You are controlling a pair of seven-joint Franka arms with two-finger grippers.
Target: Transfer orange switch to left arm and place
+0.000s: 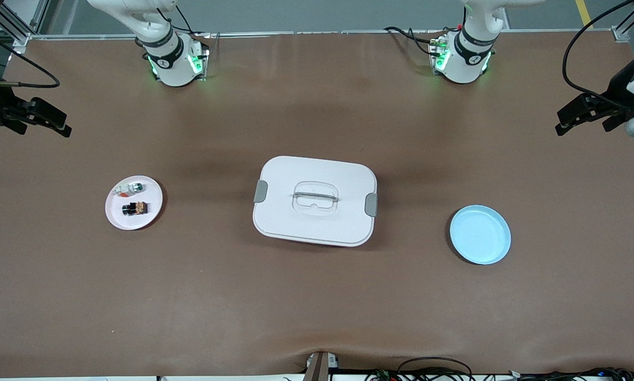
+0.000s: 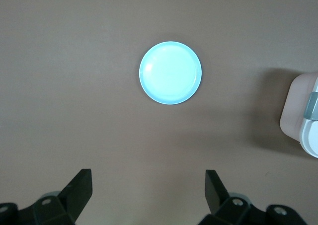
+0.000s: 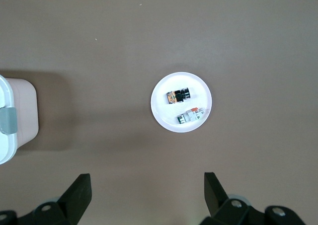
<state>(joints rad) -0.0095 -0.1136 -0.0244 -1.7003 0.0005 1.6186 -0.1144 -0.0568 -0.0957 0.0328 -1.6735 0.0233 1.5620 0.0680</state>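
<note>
Lying on pink plate [image 1: 117, 216]: orange switch [image 1: 135, 208]; no legible writing.

No legible text, label, brand, number or sign on any item; small dark round marks on bands of both arm bases [image 1: 163, 62] [image 1: 473, 60], too small to read; box [image 1: 315, 200] lid plain, plates unmarked
</note>
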